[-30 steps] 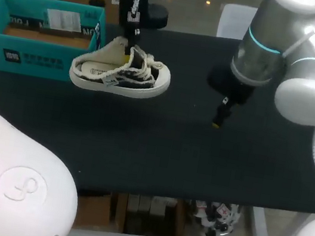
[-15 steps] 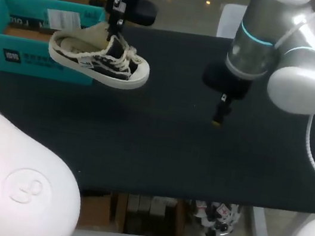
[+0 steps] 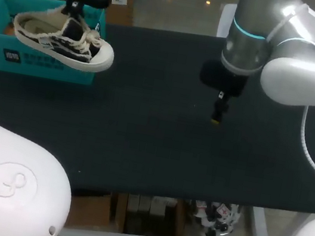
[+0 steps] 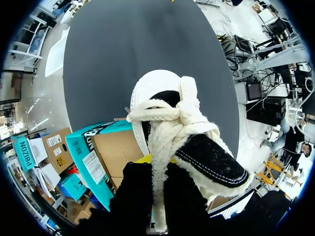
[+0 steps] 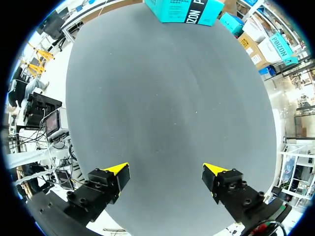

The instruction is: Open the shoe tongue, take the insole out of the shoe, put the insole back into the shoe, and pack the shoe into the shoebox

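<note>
A black canvas shoe (image 3: 67, 45) with a white sole and cream laces hangs in the air, its heel over the teal shoebox (image 3: 40, 62) at the table's far left and its toe past the box's right wall. My left gripper (image 3: 73, 14) is shut on the shoe's tongue and laces from above. In the left wrist view the shoe (image 4: 170, 123) hangs sole-down from the left gripper (image 4: 156, 164), with the shoebox (image 4: 88, 150) beneath and beside it. A pale insole (image 3: 32, 25) shows inside the shoe. My right gripper (image 3: 218, 115) hangs open and empty over the table's middle (image 5: 166, 172).
The black table top (image 3: 159, 142) stretches bare under and around the right gripper. In the right wrist view the shoebox (image 5: 184, 10) lies far ahead of the fingers. Brown cardboard lines the box's inside (image 4: 115, 155).
My left gripper has carried the shoe to the left, from the table's middle-left to over the shoebox. The right arm shifted slightly left; its gripper stays open.
</note>
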Controlling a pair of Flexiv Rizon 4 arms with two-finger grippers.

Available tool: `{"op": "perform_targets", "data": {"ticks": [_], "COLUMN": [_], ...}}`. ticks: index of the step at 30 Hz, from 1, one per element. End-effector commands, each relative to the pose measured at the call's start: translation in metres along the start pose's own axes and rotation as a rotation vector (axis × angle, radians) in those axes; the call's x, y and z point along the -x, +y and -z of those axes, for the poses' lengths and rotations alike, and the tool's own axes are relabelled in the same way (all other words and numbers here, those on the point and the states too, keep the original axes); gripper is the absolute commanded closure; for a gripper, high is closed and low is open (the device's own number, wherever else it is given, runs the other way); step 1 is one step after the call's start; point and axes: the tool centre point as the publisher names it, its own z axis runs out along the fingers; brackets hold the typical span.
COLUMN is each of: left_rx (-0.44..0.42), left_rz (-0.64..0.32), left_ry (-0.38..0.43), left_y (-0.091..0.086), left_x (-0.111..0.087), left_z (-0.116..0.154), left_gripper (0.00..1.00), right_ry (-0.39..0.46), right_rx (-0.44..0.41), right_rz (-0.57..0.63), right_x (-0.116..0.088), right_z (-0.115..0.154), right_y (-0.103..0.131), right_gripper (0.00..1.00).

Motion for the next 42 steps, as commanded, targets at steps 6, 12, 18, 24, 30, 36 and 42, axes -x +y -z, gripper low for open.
{"op": "perform_targets", "data": {"ticks": [6, 12, 18, 24, 30, 36, 42], "left_rx": [-0.234, -0.261, -0.289, -0.306, -0.322, -0.276, -0.248], "left_rz": [-0.03, -0.052, -0.077, -0.108, -0.128, -0.125, -0.118], "left_ry": [-0.021, -0.037, -0.035, -0.046, -0.006, 0.046, 0.064], "left_y": [0.077, 0.112, 0.131, 0.134, 0.13, 0.117, 0.112], "left_x": [0.038, 0.061, 0.093, 0.119, 0.14, 0.151, 0.151], "left_z": [0.006, -0.002, -0.036, -0.054, -0.087, -0.116, -0.122], "left_gripper": [1.0, 1.0, 1.0, 1.0, 1.0, 0.42, 0.0], "right_ry": [0.003, 0.003, 0.003, 0.003, 0.003, 0.003, 0.003], "right_rx": [-0.005, -0.005, -0.005, -0.005, -0.005, -0.005, -0.005], "right_rz": [-0.001, -0.001, -0.001, -0.001, -0.001, -0.001, -0.001], "right_x": [0.001, 0.001, 0.001, 0.001, 0.001, 0.001, 0.001], "right_z": [0.001, 0.001, 0.001, 0.001, 0.001, 0.001, 0.001], "right_y": [0.001, 0.001, 0.001, 0.001, 0.001, 0.001, 0.001], "right_gripper": [0.0, 0.0, 0.0, 0.0, 0.0, 0.0, 0.0]}}
